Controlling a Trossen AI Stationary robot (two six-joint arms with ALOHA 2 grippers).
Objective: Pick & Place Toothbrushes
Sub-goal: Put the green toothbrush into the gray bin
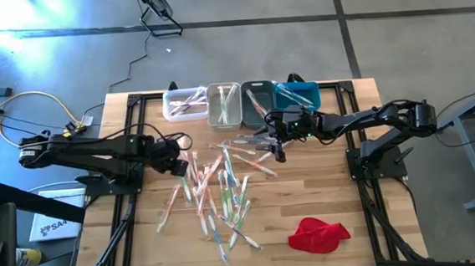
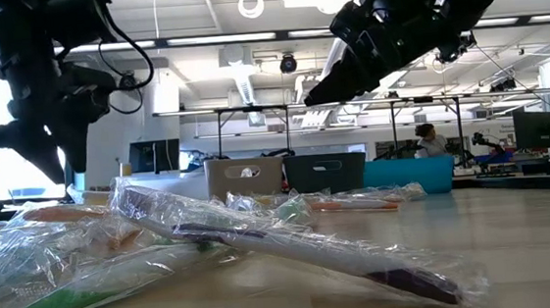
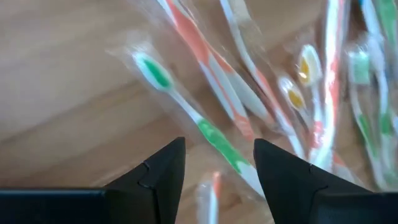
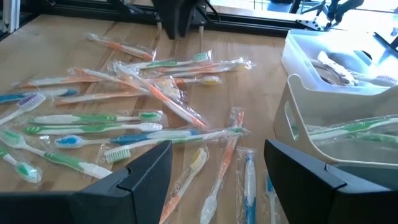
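Hovering open over toothbrushes point(image 1: 220, 189): left hand point(image 1: 181, 165), right hand point(image 1: 277, 146)

The place looks like a large robotics lab or workshop: a wooden table point(image 1: 326, 194) stands on a grey concrete floor point(image 1: 397, 21), with ceiling lights point(image 2: 252, 5), monitors point(image 2: 539, 129) and a seated person point(image 2: 429, 140) at distant desks.

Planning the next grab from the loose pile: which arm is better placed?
Left, probably. The left gripper hangs open right over the pile's edge, a green toothbrush just ahead of its fingers. The right gripper is open too, but sits by the bins.
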